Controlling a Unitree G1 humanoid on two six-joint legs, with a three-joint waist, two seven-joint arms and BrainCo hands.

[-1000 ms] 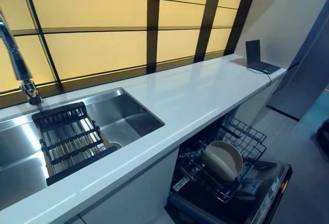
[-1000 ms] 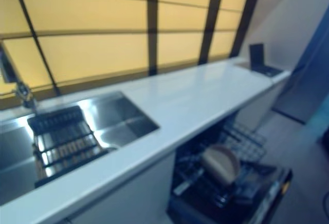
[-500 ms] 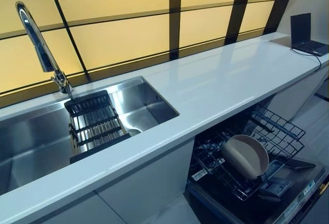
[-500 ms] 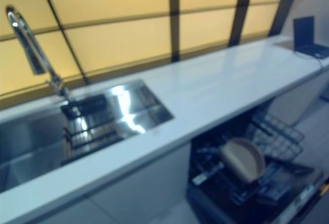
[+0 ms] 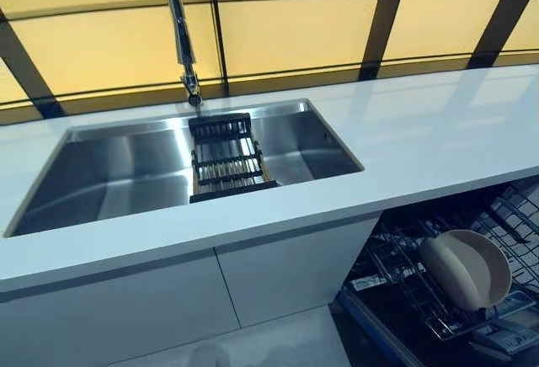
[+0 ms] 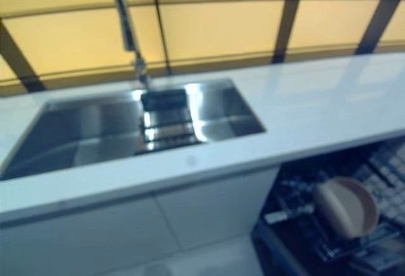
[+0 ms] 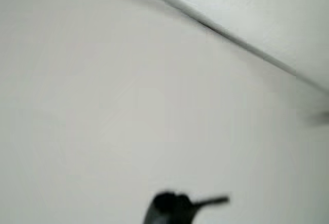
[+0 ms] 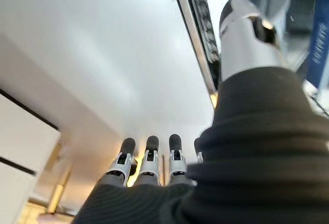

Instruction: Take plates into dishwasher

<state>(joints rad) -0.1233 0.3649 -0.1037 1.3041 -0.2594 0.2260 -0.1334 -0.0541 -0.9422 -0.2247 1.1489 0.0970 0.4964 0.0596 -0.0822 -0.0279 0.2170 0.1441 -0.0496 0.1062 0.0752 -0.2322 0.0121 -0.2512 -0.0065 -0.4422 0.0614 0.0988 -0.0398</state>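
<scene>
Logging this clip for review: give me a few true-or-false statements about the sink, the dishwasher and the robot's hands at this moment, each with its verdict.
1. A plate stands on edge in the dishwasher rack. True.
2. The right hand grips a plate. False: its fingers are straight and hold nothing.
3. A black drain rack sits in the sink, below the faucet. True.
4. Plates are stacked on the white countertop. False: no plate shows on it.
5. The dishwasher is closed. False: it is open, with the rack pulled out under the countertop.
</scene>
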